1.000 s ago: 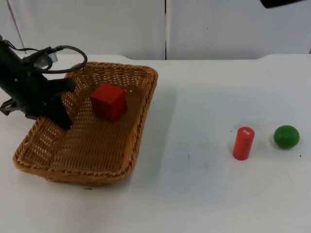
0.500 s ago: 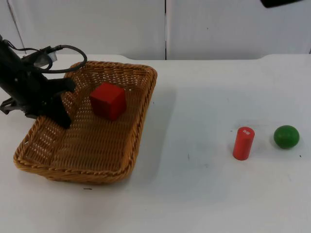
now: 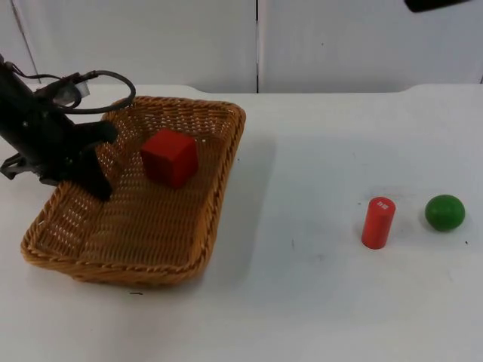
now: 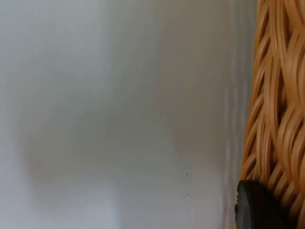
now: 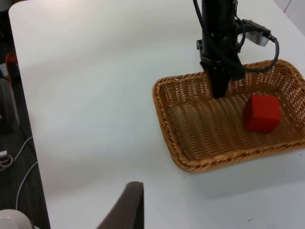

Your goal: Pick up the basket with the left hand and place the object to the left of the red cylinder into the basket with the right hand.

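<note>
A woven wicker basket (image 3: pixel 224 154) sits on the left half of the table with a red cube (image 3: pixel 170 157) inside it toward the back. My left gripper (image 3: pixel 89 179) is shut on the basket's left rim, one finger inside the wall. In the left wrist view the basket weave (image 4: pixel 276 95) runs right past a black fingertip (image 4: pixel 255 206). The red cylinder (image 3: pixel 378 222) stands upright far to the right. My right arm (image 3: pixel 441 4) waits high at the back right. From there my right gripper (image 5: pixel 131 210) looks down on the basket (image 5: pixel 164 119), the cube (image 5: pixel 261 113) and the left gripper (image 5: pixel 219 88).
A green ball (image 3: pixel 444 212) lies just right of the red cylinder. White table top stretches between the basket and the cylinder. The grey partition wall closes off the back.
The basket has hardly moved in the left gripper's hold, and neither has the cube. The right arm has not moved.
</note>
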Controlling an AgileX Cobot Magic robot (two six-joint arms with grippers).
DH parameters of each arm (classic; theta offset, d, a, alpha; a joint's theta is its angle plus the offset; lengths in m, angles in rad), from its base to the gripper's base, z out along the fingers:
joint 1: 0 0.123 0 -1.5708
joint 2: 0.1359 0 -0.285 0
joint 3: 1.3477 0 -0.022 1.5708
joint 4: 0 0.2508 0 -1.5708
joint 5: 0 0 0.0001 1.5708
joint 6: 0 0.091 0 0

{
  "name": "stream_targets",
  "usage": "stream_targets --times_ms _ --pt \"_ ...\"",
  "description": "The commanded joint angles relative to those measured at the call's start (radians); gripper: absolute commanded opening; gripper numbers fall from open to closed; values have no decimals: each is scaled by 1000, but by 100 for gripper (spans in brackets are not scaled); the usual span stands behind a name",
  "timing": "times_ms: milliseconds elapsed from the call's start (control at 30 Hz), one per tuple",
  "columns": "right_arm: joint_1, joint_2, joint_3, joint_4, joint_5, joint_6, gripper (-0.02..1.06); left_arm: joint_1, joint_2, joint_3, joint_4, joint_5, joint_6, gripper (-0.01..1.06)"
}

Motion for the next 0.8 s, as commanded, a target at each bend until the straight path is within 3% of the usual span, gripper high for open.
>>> stream_targets --times_ms 0,100,133,200,233,267,367,500,767 --pt "-4 -6 5 -3 2 4 95 0 -9 -9 -51 17 -6 0" --pt "-4 -6 5 -3 2 4 95 0 -9 -9 -53 27 -6 19" --pt "-4 -6 5 -3 2 4 95 0 -9 -9 -53 27 -6 19" --pt "-4 -6 5 -3 1 4 95 0 -9 -9 -55 35 -6 39" --pt "-4 -6 5 -3 1 4 95 0 -9 -9 -55 41 -6 62" --pt "-4 -6 5 -3 1 4 95 0 -9 -9 -55 41 -6 62" --pt "-4 -6 5 -3 1 4 95 0 -12 -9 -46 47 -6 90" --pt "-4 -6 5 -3 1 4 95 0 -12 -9 -52 73 -6 102" --pt "-4 -6 5 -3 4 4 95 0 -39 -9 -13 75 -28 102"
